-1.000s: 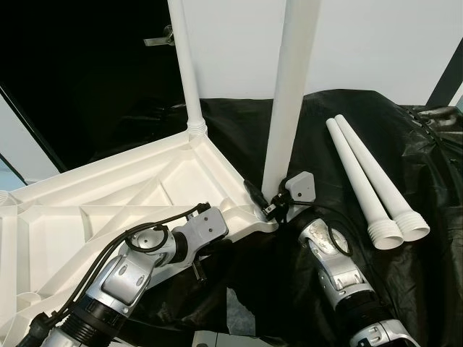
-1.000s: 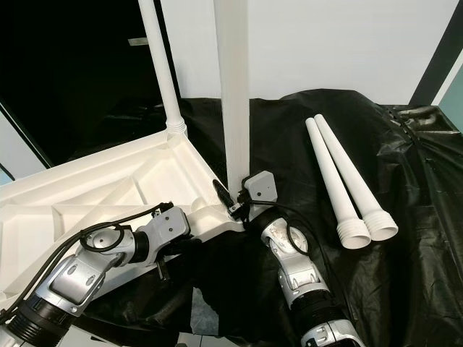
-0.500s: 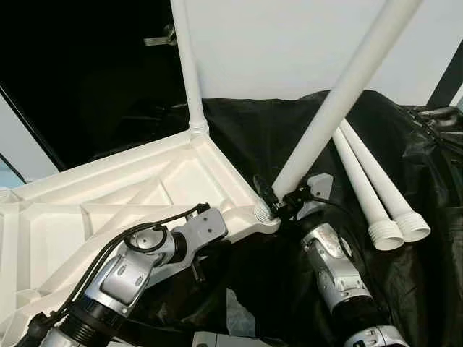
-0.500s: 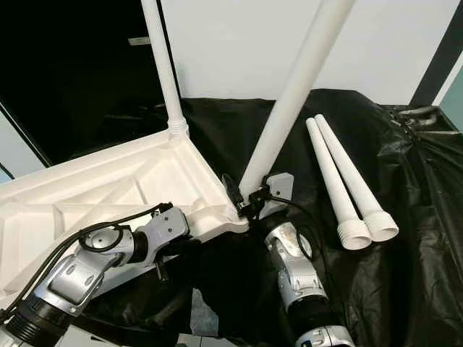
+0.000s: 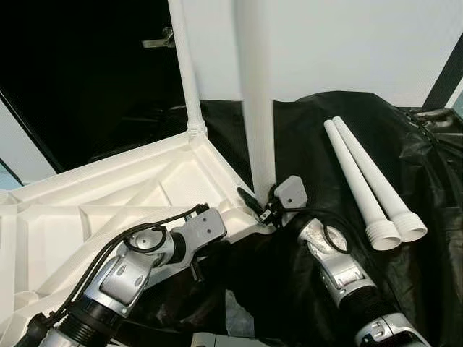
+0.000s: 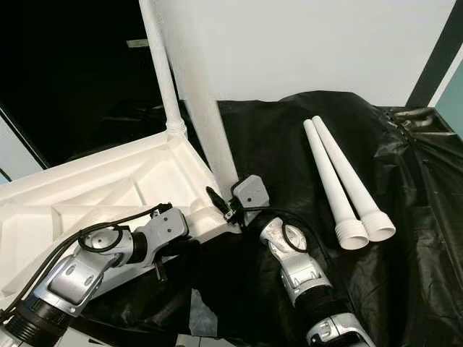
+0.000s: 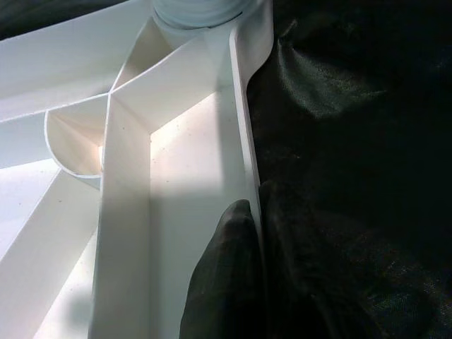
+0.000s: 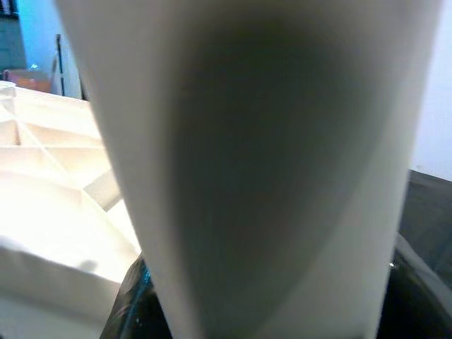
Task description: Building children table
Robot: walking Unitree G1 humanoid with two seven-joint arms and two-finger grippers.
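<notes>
One white table leg [image 5: 255,108] stands upright at the near corner of the upturned tabletop [image 5: 130,195], clamped low by the right gripper [image 5: 262,206]; the left gripper [image 7: 244,282] pinches the tabletop's rim.

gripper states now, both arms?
Left gripper: shut on the edge rib of the white tabletop.
Right gripper: shut on the table leg, near its base at the corner socket.
</notes>
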